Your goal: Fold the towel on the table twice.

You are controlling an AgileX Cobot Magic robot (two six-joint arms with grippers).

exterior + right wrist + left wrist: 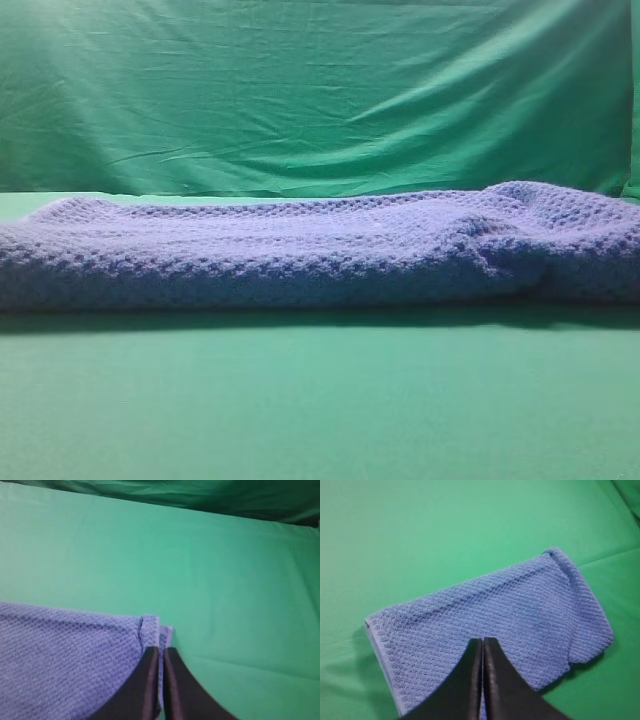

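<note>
Towel [300, 250] lying flat on bench [320, 400], stretched 9 to 3 o'clock across exterior view, folded into long band. In left wrist view one end doubled over at 2 o'clock [575, 610], layered edges showing, so likely at least one fold done; second fold hard to confirm. Spread low and compact, probably left for final check or next crease.

Left hand [483, 642] hovering above towel centre, fingers pressed together, nothing between them, contact with cloth unclear. Right hand [161, 652] at towel's layered corner [155, 627], fingers together too, sliver of cloth visible in gap but grip on it not certain. Backdrop cloth [320, 90] wrinkled behind
</note>
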